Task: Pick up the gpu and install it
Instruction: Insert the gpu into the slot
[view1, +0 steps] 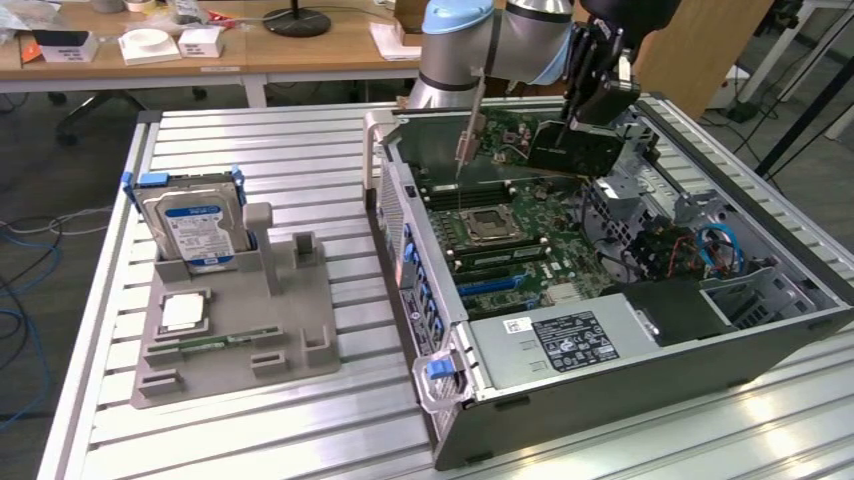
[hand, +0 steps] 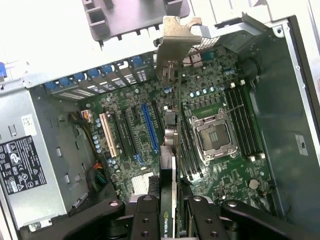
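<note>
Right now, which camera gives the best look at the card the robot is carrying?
The exterior view: the gpu hangs from the gripper above the open computer case, its dark face and silver bracket visible. The wrist view catches the card edge-on, a thin strip over the motherboard.

Exterior camera: I'm viewing the table (view1: 267, 420) and open computer case (view1: 641, 330) from above, at a distance. Wrist camera: I'm looking steeply down, close, into that case's motherboard (hand: 200, 130), which both views are sharing.

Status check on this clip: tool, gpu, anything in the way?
Tool shut on gpu, card held edge-down above the open computer case. Not seated; hanging over the motherboard. No obstruction seen over the blue slot.
</note>
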